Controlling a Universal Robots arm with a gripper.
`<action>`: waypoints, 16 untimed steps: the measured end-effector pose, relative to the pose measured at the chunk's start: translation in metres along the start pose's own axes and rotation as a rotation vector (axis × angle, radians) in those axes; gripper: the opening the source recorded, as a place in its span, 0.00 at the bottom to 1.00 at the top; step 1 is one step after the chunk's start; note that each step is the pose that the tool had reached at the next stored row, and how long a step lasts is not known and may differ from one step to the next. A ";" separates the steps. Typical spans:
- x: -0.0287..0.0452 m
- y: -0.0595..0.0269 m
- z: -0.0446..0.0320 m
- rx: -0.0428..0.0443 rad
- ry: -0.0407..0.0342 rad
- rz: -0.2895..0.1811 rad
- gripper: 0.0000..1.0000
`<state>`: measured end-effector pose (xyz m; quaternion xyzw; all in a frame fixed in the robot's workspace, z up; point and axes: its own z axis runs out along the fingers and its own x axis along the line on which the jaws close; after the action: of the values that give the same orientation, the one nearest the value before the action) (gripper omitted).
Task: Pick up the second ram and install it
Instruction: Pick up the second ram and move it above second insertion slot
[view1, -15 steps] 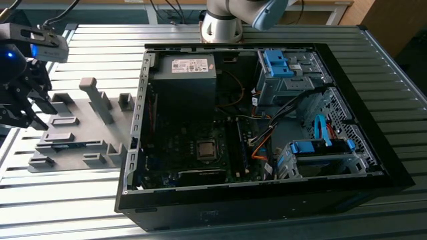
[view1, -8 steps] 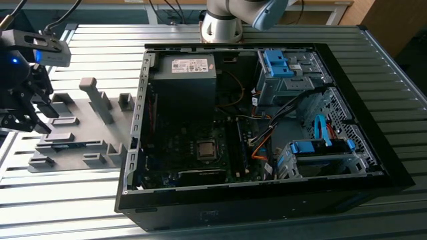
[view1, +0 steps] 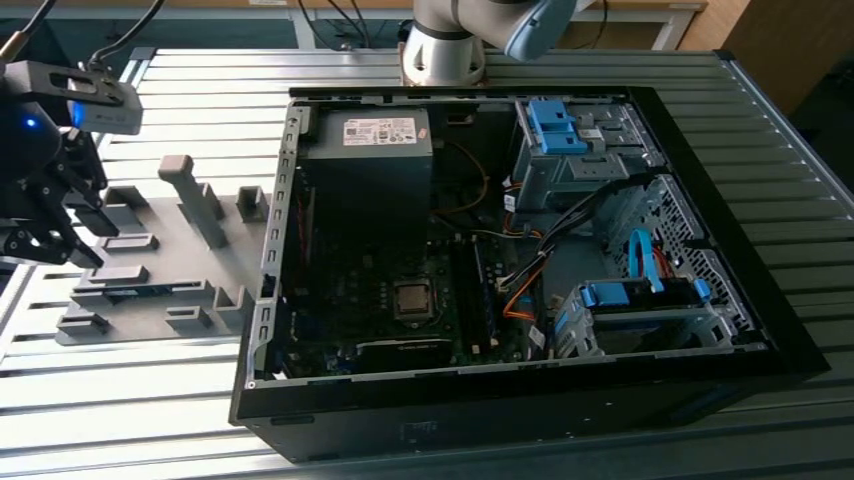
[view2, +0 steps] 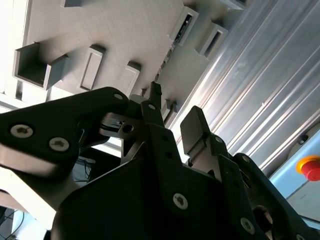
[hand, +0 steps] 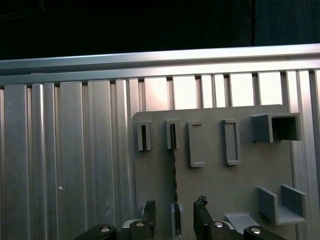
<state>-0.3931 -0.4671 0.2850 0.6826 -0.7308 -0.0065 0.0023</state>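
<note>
Pick-up seems in hand: the black end effector (hand: 175, 209), fingers apart and empty, hovers over the grey plastic holder plate (hand: 215, 185) on the ribbed aluminium bench (hand: 75, 165), where the second ram (hand: 174, 175), a thin dark circuit-board stick, stands on edge in slots, long axis aligned with the finger gap, so grasping calls for a centred descent.

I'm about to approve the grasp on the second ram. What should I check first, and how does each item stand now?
1. End effector open: ok.
2. The second ram stands on edge in the grey holder plate: ok.
3. Ram lined up between the fingers in the first wrist view: ok.
4. Fingers low enough to grip it: not yet.
5. The computer case is open, motherboard exposed: ok.
6. Free memory slot on the board: cannot tell.
</note>
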 end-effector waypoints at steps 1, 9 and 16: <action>0.0000 0.0000 0.0005 0.0002 0.0001 0.000 0.43; 0.0000 -0.0001 0.0070 0.0014 0.0002 0.000 0.43; 0.0001 -0.0001 0.0120 0.0021 0.0001 0.000 0.43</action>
<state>-0.3931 -0.4671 0.2730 0.6826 -0.7308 -0.0057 0.0016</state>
